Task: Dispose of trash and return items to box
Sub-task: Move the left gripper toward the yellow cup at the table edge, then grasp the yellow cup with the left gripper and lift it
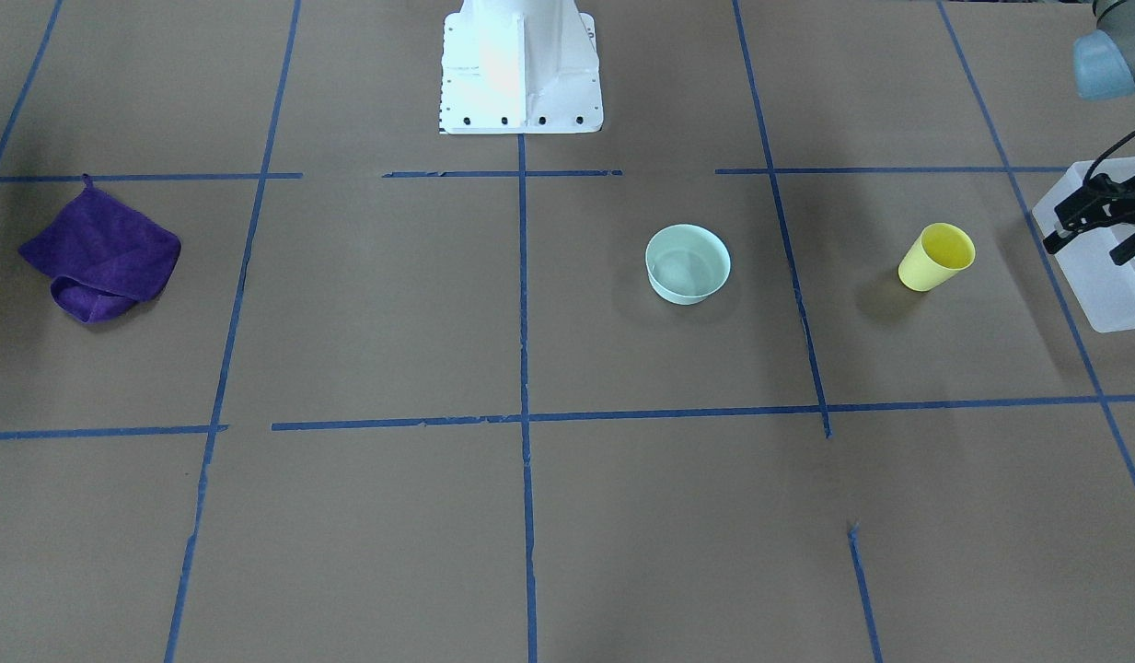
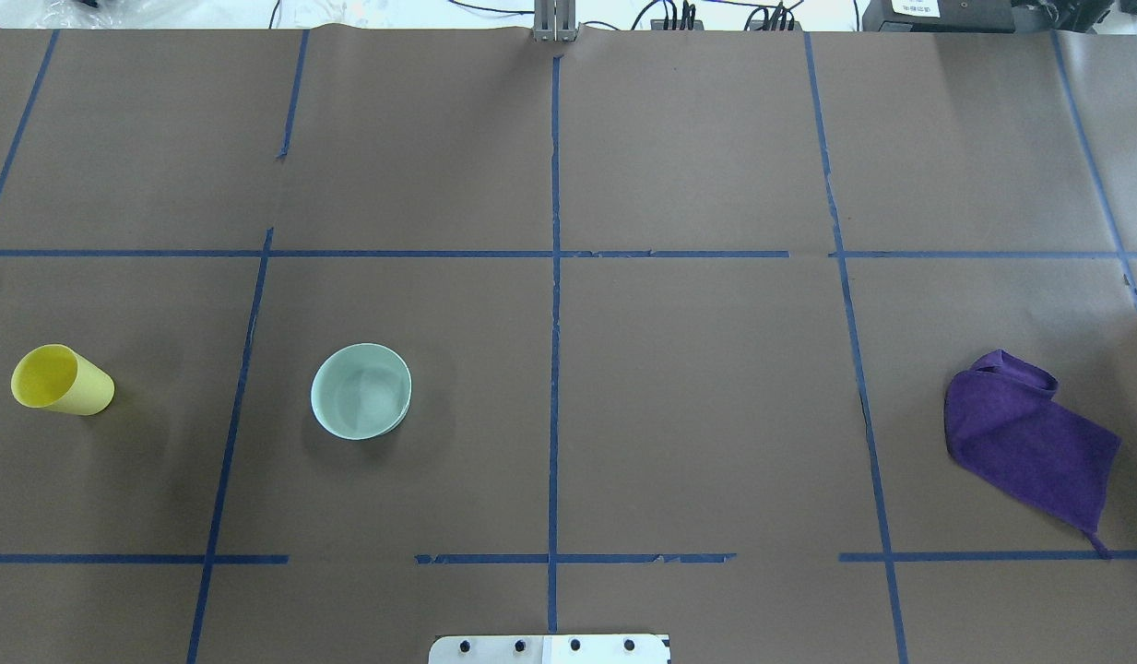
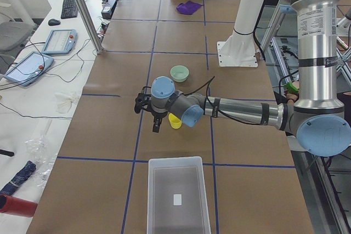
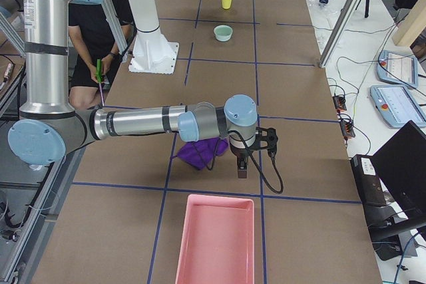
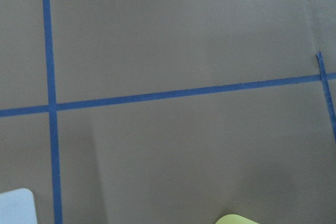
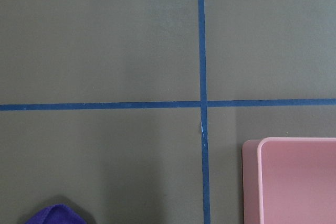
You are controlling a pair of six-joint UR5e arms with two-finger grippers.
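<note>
Yellow cup [image 1: 937,256] stands upright on the table [image 1: 392,322], outside the frosted box [image 1: 1106,295]. In the front-facing view the mint bowl [image 1: 688,264] sits at its nine o'clock. The left gripper [image 1: 1085,250], fingers apart, is at three o'clock. The right gripper [image 4: 243,164] is spread.

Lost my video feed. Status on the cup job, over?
Left gripper open, empty. Right gripper: open, empty. Yellow cup upright, not yet in box. Nothing between them.
</note>
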